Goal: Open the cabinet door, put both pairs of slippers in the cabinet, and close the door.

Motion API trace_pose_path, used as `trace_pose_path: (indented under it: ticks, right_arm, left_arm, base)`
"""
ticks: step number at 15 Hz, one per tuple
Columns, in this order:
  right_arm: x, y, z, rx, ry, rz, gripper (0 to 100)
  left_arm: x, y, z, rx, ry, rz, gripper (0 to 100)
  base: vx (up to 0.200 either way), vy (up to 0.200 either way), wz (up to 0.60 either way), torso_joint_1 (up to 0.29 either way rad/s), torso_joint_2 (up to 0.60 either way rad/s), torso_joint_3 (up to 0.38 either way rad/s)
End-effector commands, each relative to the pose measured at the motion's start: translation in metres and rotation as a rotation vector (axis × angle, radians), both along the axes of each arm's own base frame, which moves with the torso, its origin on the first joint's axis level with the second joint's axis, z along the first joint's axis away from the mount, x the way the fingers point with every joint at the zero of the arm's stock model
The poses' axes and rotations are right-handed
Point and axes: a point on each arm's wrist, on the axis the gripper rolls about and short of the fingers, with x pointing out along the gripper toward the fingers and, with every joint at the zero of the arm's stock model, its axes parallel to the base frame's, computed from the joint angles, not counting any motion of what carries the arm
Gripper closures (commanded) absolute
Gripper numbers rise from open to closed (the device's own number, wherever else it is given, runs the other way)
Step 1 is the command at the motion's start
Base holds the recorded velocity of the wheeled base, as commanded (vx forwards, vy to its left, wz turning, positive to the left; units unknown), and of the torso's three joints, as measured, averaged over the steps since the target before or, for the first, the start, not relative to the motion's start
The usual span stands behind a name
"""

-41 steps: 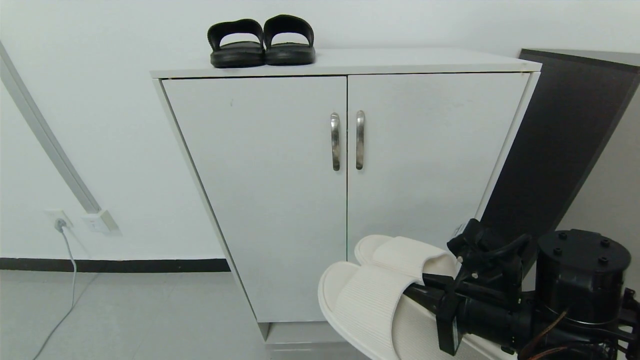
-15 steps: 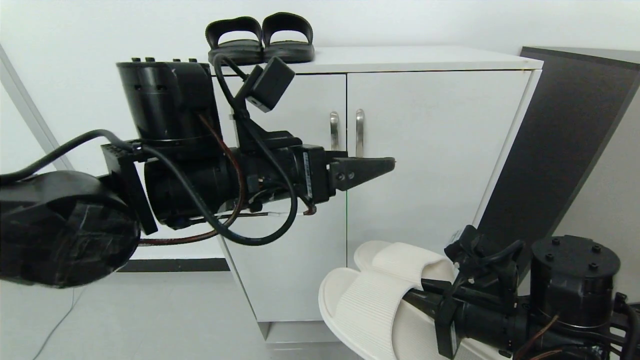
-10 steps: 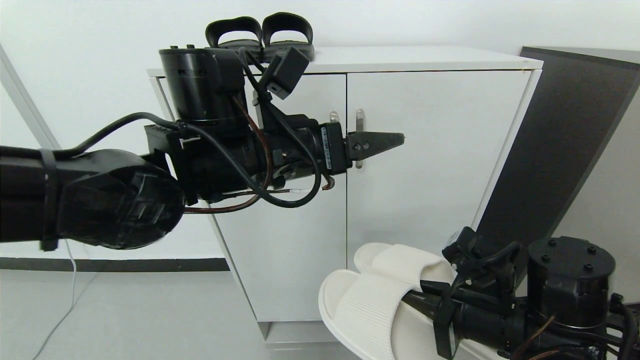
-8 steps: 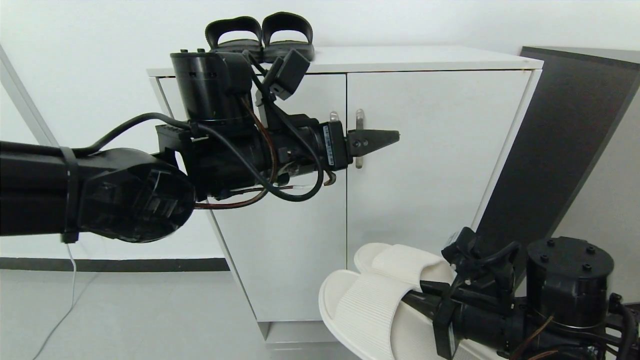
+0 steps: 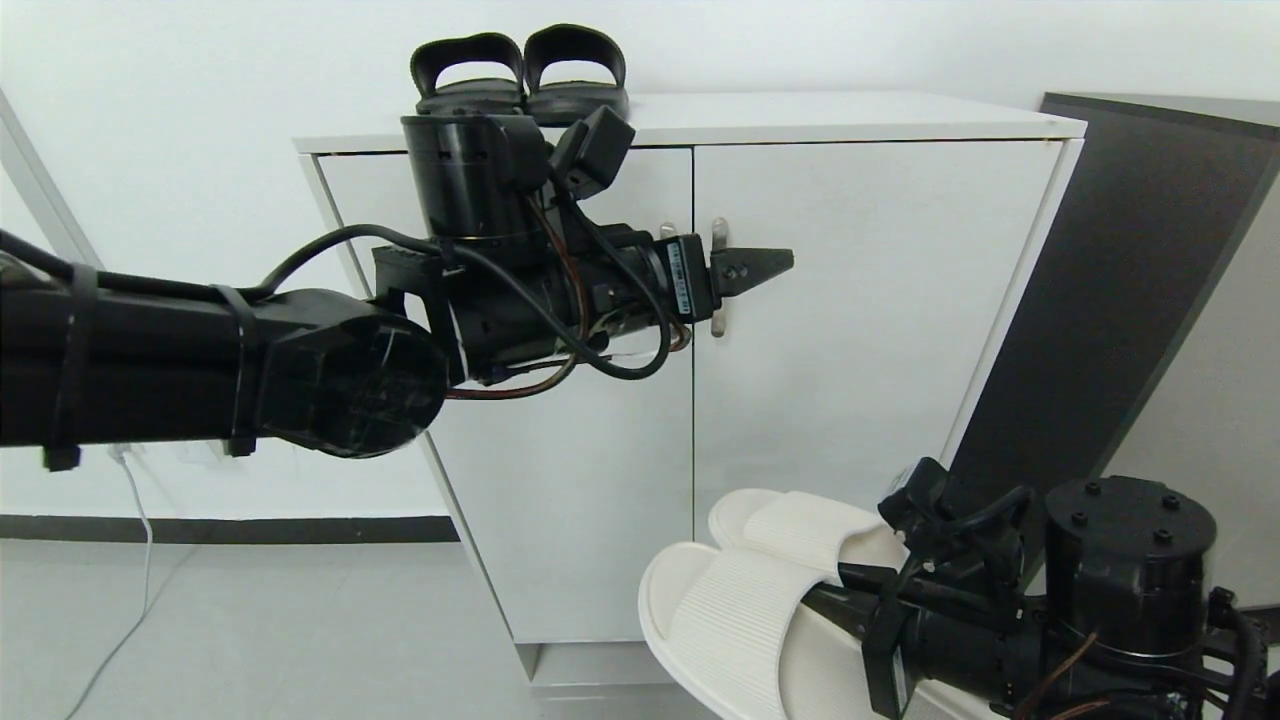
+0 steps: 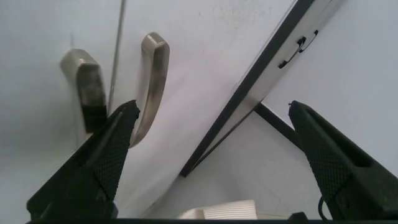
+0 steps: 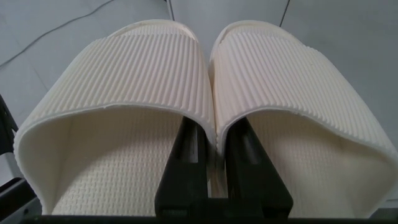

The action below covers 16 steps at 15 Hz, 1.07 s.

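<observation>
— So, how many pairs?
— Two: black slippers point(image 5: 520, 75) sit atop the cabinet point(image 5: 860, 300), both its doors closed. Below them the left tool point(image 5: 755, 268) spreads wide, just before the two handles point(image 5: 718, 318).
— And rightward?
— Low before the right door, the right tool point(image 7: 214, 140) pinches the white slippers point(image 5: 760, 590) by their straps.

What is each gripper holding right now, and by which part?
Right gripper: the white slippers, pinched together by the inner sides of their straps. Left gripper: open, holding nothing, by the door handles.
</observation>
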Motion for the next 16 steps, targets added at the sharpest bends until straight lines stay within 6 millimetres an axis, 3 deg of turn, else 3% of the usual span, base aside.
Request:
trace_pose_path:
  ticks: [1,11,12,16]
  right_arm:
    - [0.0001,0.0002,-0.0006,-0.002,0.001,0.001,100]
    - [0.0008,0.0010,-0.0025,-0.006,0.008,0.005,100]
    - [0.0007,0.0010,-0.0025,-0.006,0.009,0.006,100]
    - [0.0013,0.0016,-0.0041,-0.010,0.013,0.006,100]
  left_arm:
    - [0.0091,-0.0027,-0.0059,0.006,0.011,0.011,0]
    - [0.0118,-0.0080,-0.0062,0.002,0.017,-0.013,0]
    - [0.0109,-0.0091,-0.0062,0.002,0.017,-0.029,100]
    - [0.0073,-0.0072,-0.0029,-0.002,0.010,-0.053,100]
  base:
    - [0.000,0.000,0.00,0.000,0.00,0.000]
    - [0.000,0.000,0.00,0.000,0.00,0.000]
    - [0.000,0.000,0.00,0.000,0.00,0.000]
    - [0.000,0.000,0.00,0.000,0.00,0.000]
